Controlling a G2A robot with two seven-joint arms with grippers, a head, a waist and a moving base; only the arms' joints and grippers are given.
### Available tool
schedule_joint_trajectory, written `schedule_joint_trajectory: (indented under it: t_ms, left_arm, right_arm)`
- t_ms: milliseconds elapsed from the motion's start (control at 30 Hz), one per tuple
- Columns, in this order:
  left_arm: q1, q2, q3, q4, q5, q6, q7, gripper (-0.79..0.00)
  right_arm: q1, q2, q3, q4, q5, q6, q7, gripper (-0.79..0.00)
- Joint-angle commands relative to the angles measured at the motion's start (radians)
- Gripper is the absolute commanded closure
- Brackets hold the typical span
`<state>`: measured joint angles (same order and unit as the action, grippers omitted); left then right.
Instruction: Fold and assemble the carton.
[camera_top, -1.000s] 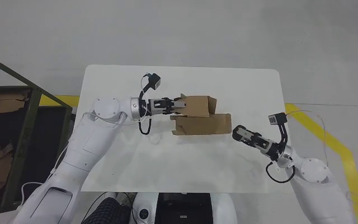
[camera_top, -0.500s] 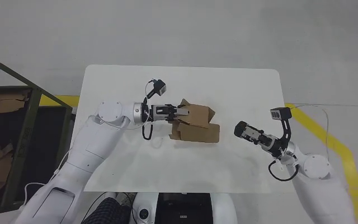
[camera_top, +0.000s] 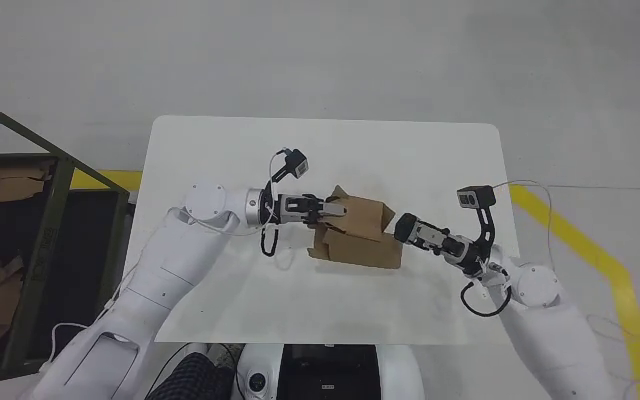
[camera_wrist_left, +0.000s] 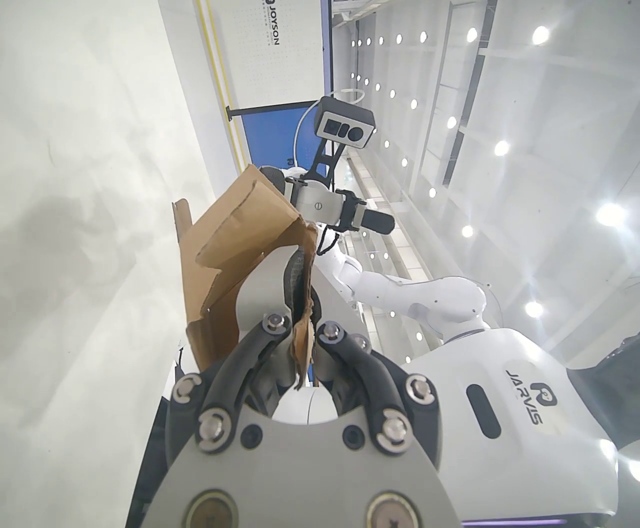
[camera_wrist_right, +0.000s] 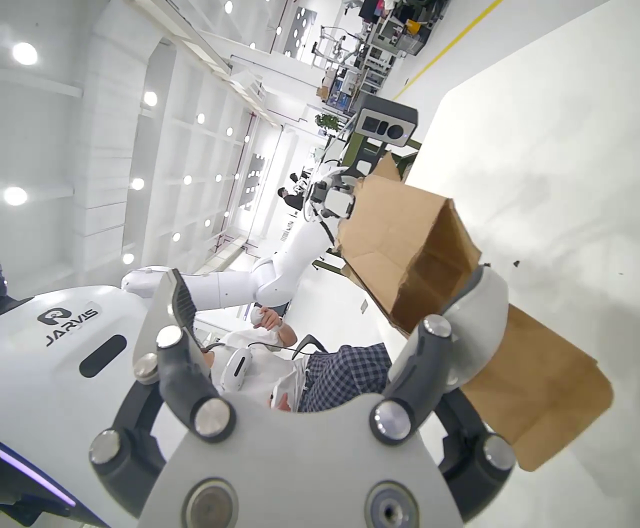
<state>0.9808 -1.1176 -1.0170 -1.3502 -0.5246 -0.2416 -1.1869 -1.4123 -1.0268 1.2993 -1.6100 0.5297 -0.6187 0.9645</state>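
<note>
The left gripper (camera_top: 326, 208) pinches the carton (camera_top: 358, 234) by a flap. The right gripper (camera_top: 400, 228), fingers apart, sits at its other end.

- A line of dark lettering with a small round logo stands on the white wall panel (camera_wrist_left: 250, 55), far beyond the carton (camera_wrist_left: 235, 235) on the room's far wall. It is brand print, so I do not spell it out.
- Just short of that panel as seen from the carton hangs a blue board (camera_wrist_left: 280, 130). I can read no writing on it.
- A yellow floor stripe (camera_top: 590, 252) runs slantwise to the right of the carton (camera_top: 355, 232), off the edge of the table (camera_top: 200, 150). It carries no words.
</note>
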Motion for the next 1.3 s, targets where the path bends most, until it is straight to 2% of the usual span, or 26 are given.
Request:
schedule_joint_trajectory:
  t_ms: [0, 300, 333, 467, 500, 600, 800, 1067, 1267]
  left_arm:
    - [-0.004, -0.003, 0.008, 0.000, -0.003, -0.002, -0.004, 0.000]
    - [-0.014, -0.010, 0.021, 0.007, -0.020, -0.011, -0.018, 0.000]
    - [-0.014, -0.010, 0.020, 0.008, -0.024, -0.009, -0.021, 0.000]
    - [-0.014, -0.011, 0.018, 0.008, -0.034, -0.009, -0.036, 0.000]
    - [-0.013, -0.011, 0.019, 0.008, -0.038, -0.009, -0.040, 0.000]
    - [-0.008, -0.014, 0.021, 0.010, -0.083, -0.009, -0.061, 0.000]
    - [-0.013, -0.016, 0.021, 0.016, -0.097, -0.008, -0.087, 0.000]
    - [-0.016, -0.020, 0.028, 0.020, -0.109, 0.000, -0.109, 0.000]
    - [-0.021, -0.023, 0.034, 0.028, -0.121, 0.010, -0.128, 0.000]
  right_arm:
    - [0.002, -0.001, -0.006, -0.001, 0.014, -0.001, 0.009, -0.785]
    - [0.024, -0.008, -0.039, 0.020, 0.032, 0.008, 0.026, -0.770]
    - [0.026, -0.009, -0.042, 0.024, 0.037, 0.011, 0.028, -0.748]
    - [0.028, -0.013, -0.054, 0.036, 0.087, 0.023, 0.038, -0.545]
    - [0.029, -0.013, -0.057, 0.041, 0.096, 0.026, 0.042, -0.520]
    - [0.035, -0.016, -0.068, 0.060, 0.107, 0.035, 0.052, -0.474]
    - [0.048, -0.020, -0.083, 0.082, 0.116, 0.049, 0.076, -0.465]
    - [0.060, -0.022, -0.090, 0.099, 0.111, 0.065, 0.113, -0.345]
    - [0.062, -0.023, -0.097, 0.103, 0.107, 0.075, 0.138, -0.305]
